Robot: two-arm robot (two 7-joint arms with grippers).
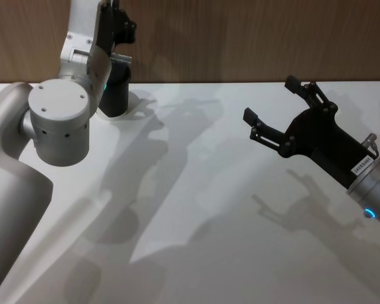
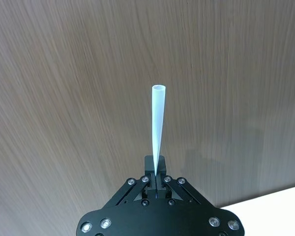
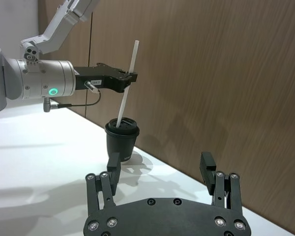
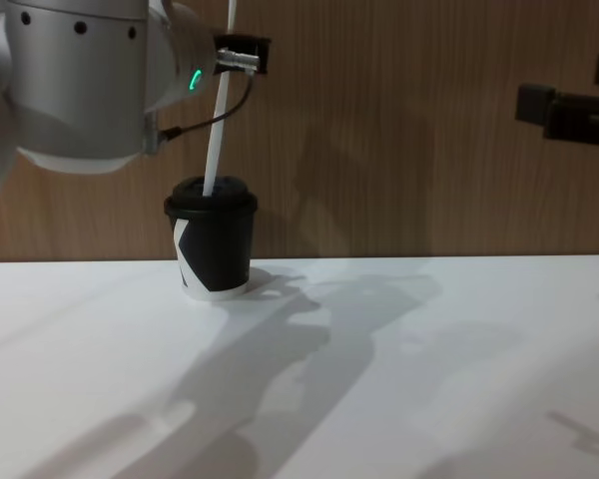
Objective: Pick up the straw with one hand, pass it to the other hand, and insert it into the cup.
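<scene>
cup [image 3: 122, 145]: left of centre on tabletop [image 3: 39, 162], 1 straw [image 3: 134, 54] standing tilted in its lid [image 3: 125, 129] | left pincer [image 3: 130, 78]: upper left, clamped on straw above cup | right pincer [image 3: 160, 164]: lower centre, wide, holding nothing

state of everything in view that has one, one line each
straw: gripped partway up, tilted, lower end in the lid
cup: upright on the table, at the far edge by the wall
lid: on the cup
left gripper: shut on the straw, above the cup
right gripper: open, holding nothing, in the air off to the right
</scene>
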